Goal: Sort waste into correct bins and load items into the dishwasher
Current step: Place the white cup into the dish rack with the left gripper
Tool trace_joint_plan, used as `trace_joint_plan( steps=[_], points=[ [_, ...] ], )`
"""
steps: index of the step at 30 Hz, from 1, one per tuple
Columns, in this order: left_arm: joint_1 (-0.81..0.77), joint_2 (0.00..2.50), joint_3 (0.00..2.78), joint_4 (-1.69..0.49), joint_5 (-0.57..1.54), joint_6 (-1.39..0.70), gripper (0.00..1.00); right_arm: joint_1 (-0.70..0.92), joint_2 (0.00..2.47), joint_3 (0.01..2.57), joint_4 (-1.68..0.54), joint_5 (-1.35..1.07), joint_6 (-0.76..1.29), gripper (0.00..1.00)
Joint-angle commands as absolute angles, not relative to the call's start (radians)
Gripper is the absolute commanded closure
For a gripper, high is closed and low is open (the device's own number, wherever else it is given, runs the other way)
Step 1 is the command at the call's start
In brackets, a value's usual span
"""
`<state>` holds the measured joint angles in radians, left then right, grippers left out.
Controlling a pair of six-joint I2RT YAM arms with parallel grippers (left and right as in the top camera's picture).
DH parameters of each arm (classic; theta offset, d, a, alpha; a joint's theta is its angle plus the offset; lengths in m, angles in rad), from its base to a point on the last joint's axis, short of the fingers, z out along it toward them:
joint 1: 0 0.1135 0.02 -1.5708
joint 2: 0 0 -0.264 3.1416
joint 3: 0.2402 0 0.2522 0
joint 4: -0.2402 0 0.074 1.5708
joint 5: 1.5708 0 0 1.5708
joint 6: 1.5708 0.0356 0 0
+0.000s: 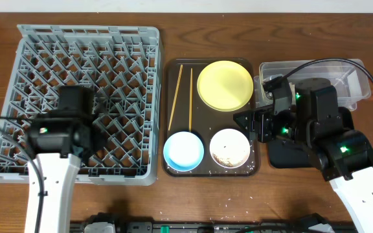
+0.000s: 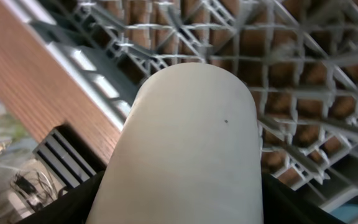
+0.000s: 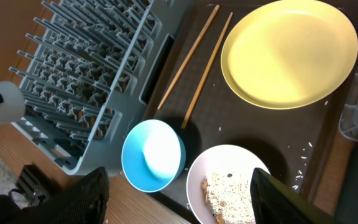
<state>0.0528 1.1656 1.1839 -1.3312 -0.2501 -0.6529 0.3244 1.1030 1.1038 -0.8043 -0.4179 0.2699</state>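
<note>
While both arms hang over the table, only the left holds anything, a white cup-like object. Landmark: dark brown serving tray.

- dish rack: grey lattice, just left of the tray. No dishes seen in it.
- clear tub: just right of the tray's far corner.
- black tray: right of the tray's near half, mostly under the right arm.
- yellow plate: on the tray, far right quarter. Looks stiff, shallow and smooth. Best taken by its raised lip.
- light blue bowl: tray's near left corner, appears clean.
- white bowl: tray's near right corner, holding food scraps, a pale rice clump with brownish bits. Likely rigid and slick. I would pinch the rim on the side free of food and keep it level until over a bin.
- chopsticks: side by side along the tray's left half, beyond the blue bowl. Thin, light and apt to roll, so grip them mid-length.
- rice grains: loose on the tray floor between plate and white bowl. Too small to pinch well.

The right gripper has its fingers spread wide, hovering above the tray's right edge, beside the white bowl. The left gripper is over the rack, well left of the tray. Its wrist view is blocked by the white cup-like object in its fingers.
</note>
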Motion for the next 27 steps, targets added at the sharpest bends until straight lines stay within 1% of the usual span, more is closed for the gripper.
trace_joint_plan(
  steps=[1, 6, 7, 9, 13, 15, 18, 23, 27],
  points=[
    [0.210, 1.168, 1.196, -1.326, -0.256, -0.628, 0.28, 0.328, 1.107, 1.111, -0.805, -0.414, 0.268, 0.29],
    [0.328, 1.240, 1.195, -1.278, -0.200, -0.595, 0.28, 0.328, 1.107, 1.111, -0.805, -0.414, 0.268, 0.29],
    [0.343, 1.264, 1.195, -1.277, -0.157, -0.578, 0.28, 0.328, 1.107, 1.111, -0.805, -0.414, 0.268, 0.29],
    [0.349, 1.298, 1.195, -1.275, -0.115, -0.542, 0.28, 0.328, 1.107, 1.111, -0.805, -0.414, 0.268, 0.28],
    [0.349, 1.374, 1.195, -1.276, -0.116, -0.530, 0.28, 0.328, 1.107, 1.111, -0.805, -0.415, 0.268, 0.29],
    [0.349, 1.421, 1.195, -1.269, -0.150, -0.531, 0.20, 0.328, 1.107, 1.111, -0.808, -0.415, 0.268, 0.28],
    [0.352, 1.448, 1.195, -1.251, -0.157, -0.511, 0.17, 0.328, 1.107, 1.111, -0.809, -0.416, 0.268, 0.28],
    [0.349, 1.393, 1.229, -1.277, 0.084, -0.350, 0.17, 0.330, 1.107, 1.111, -0.807, -0.437, 0.269, 0.29],
    [0.284, 1.232, 1.250, -1.260, 0.302, -0.206, 0.16, 0.402, 1.131, 1.110, -0.809, -0.412, 0.270, 0.41]
  ],
)
